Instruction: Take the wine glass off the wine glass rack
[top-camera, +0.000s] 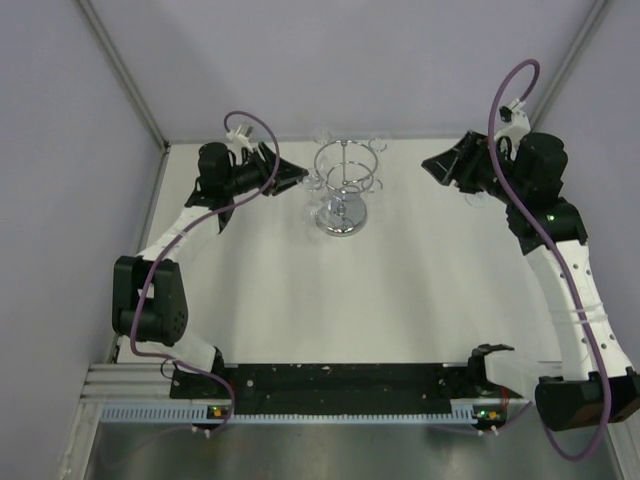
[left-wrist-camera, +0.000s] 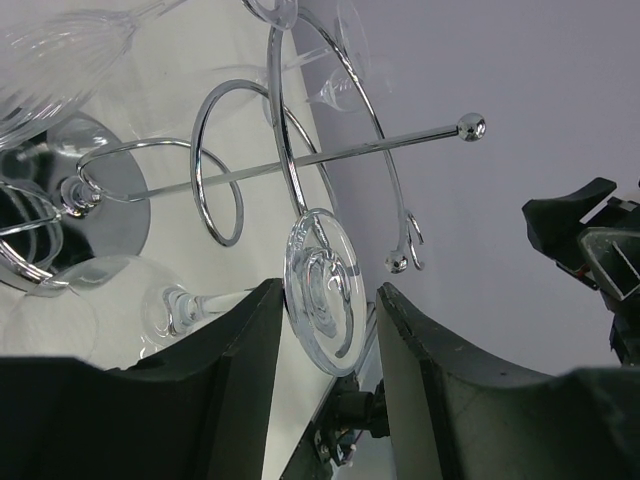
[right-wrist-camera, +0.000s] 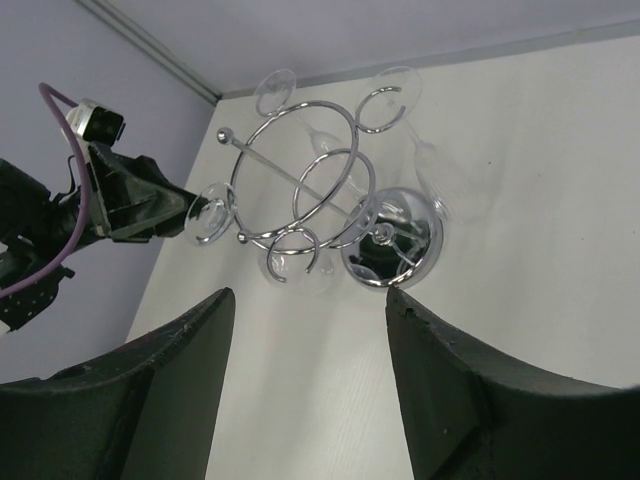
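Left wrist view puts the round foot of the wine glass (left-wrist-camera: 322, 300) right between the fingers of my left gripper (left-wrist-camera: 328, 290). The jaws stand fairly narrow, one on each side of the foot. The finger (left-wrist-camera: 250, 350) on the left of the picture lies at the foot's rim. On the other side a slim gap shows before the second finger, so I am not clamped on it. The glass hangs upside down. Its stem runs back from the foot to the bowl, and the foot sits in one of the wire loops of the wine glass rack (left-wrist-camera: 330, 155).

From the top camera, the rack stands on its mirrored base on the table (top-camera: 400, 300), near the far edge and about midway between the far corners. My left gripper reaches it from the side of the far left corner.

My right gripper (top-camera: 440, 165) hangs near the far right corner, well apart from the rack, with its jaws wide and nothing between them. Its own camera looks across at the rack, where other glasses (right-wrist-camera: 440, 180) hang from other loops.
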